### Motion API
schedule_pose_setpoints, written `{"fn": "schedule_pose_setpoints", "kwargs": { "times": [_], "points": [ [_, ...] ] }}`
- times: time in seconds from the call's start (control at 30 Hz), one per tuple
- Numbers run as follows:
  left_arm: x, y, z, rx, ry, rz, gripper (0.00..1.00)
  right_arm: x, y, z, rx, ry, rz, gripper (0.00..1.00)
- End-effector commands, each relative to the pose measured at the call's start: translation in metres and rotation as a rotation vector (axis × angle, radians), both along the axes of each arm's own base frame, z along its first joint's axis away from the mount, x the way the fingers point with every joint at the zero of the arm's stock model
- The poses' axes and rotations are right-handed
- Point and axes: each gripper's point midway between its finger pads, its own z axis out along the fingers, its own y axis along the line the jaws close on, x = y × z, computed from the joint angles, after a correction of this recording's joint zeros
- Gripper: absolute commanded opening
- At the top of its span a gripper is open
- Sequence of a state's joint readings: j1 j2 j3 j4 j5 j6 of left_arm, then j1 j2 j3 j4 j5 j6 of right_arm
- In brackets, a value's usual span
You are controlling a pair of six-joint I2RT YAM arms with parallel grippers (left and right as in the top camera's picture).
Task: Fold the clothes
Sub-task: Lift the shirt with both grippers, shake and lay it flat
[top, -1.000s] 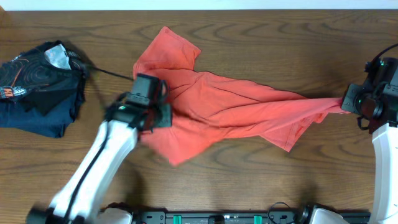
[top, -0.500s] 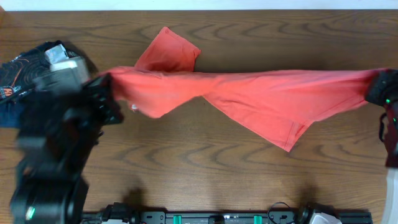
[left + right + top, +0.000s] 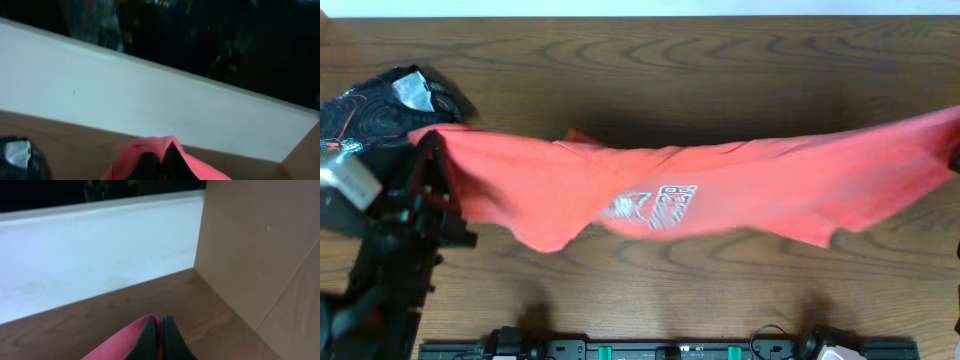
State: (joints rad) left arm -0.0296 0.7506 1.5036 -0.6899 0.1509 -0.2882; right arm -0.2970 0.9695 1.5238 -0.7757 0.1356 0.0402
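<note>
The coral-red T-shirt [image 3: 720, 195] hangs stretched across the table between my two grippers, lifted off the wood, with its white lettering [image 3: 655, 205] facing up near the middle. My left gripper [image 3: 428, 150] is shut on the shirt's left end; in the left wrist view the fingers [image 3: 159, 162] pinch red cloth [image 3: 130, 160]. My right gripper is at the right edge of the overhead view, mostly out of frame. In the right wrist view its fingers [image 3: 157, 337] are shut on red cloth [image 3: 120, 345].
A dark navy garment [image 3: 370, 115] with a printed design lies bunched at the table's far left, just behind my left arm. A cardboard wall [image 3: 260, 245] stands at the right of the table. A white wall [image 3: 150, 95] runs along the back edge.
Both grippers have pulled apart and up. The shirt went from lying crumpled on the table to being stretched taut in the air, and its lettering now shows.
</note>
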Motion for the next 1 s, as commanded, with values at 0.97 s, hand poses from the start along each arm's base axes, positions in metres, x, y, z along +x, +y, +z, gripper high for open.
{"fn": "schedule_pose_setpoints", "kwargs": {
  "times": [0.97],
  "points": [
    [0.323,0.018,0.046,-0.287,-0.242,-0.189,0.06,0.234,-0.079,0.031,0.095,-0.310,0.025,0.01]
  ]
}}
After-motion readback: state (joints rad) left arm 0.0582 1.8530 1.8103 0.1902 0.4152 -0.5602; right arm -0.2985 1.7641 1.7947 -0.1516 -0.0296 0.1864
